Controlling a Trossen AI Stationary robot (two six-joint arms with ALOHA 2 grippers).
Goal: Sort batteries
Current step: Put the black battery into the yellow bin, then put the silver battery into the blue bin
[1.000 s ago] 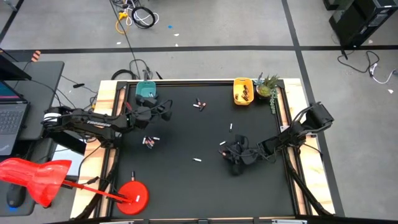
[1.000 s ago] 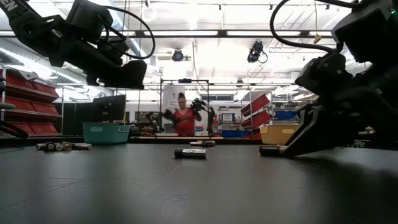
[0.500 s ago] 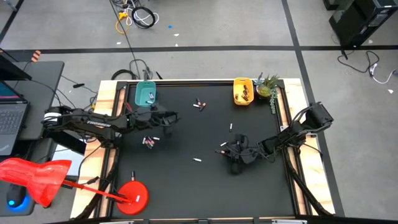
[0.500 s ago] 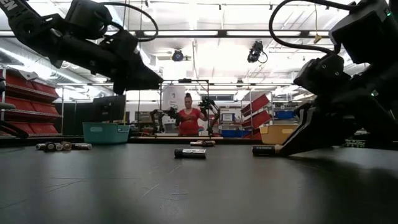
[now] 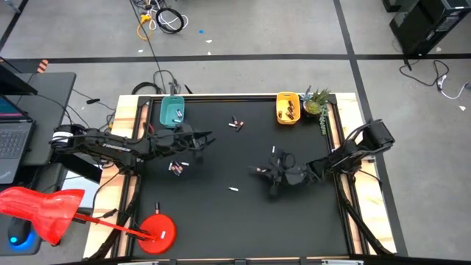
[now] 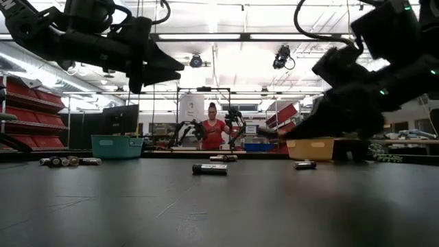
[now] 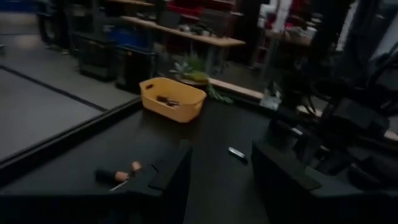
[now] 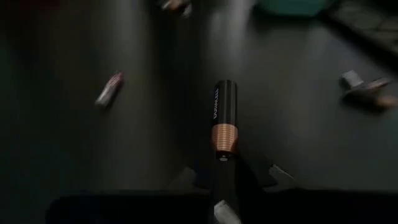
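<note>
From above, the right gripper (image 5: 259, 171) has risen and shifted up-table since a second ago, toward the yellow tray (image 5: 288, 107), its jaws now pinched on a dark battery (image 5: 254, 171); the left gripper (image 5: 204, 140) has swung out from the teal tray (image 5: 172, 112) and hangs half open, holding nothing; loose batteries (image 5: 176, 168) lie near it; the low view shows the right gripper (image 6: 285, 134) lifted clear of the table (image 6: 219, 206), where a battery (image 6: 209, 169) lies; only the right wrist view shows the held battery (image 8: 223, 121) jutting forward from the fingers (image 8: 227, 186), copper band nearest them.
</note>
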